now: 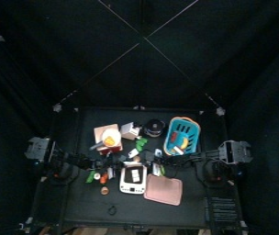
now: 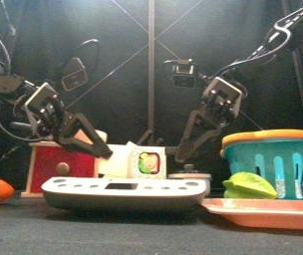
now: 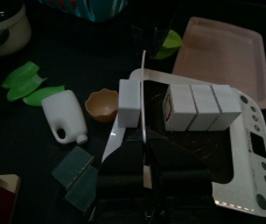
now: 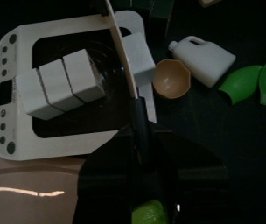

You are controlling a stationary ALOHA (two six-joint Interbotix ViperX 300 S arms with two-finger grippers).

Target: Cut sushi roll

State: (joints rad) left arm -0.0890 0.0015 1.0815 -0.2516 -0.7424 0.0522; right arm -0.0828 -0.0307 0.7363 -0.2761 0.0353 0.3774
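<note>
Front view: sushi roll [image 2: 148, 161] between grippers.

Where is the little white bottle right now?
In the left wrist view, the white bottle lies on the black table, touching the small tan bowl, between the green pieces and the white board.

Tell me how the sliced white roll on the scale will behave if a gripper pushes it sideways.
The white roll shows seams between blocky segments, so it will probably separate into pieces instead of sliding as one. The segments look flat-sided, so they will more likely slide or topple than roll. They sit on the white scale, which looks smooth, so a push could carry them off its edge.
</note>
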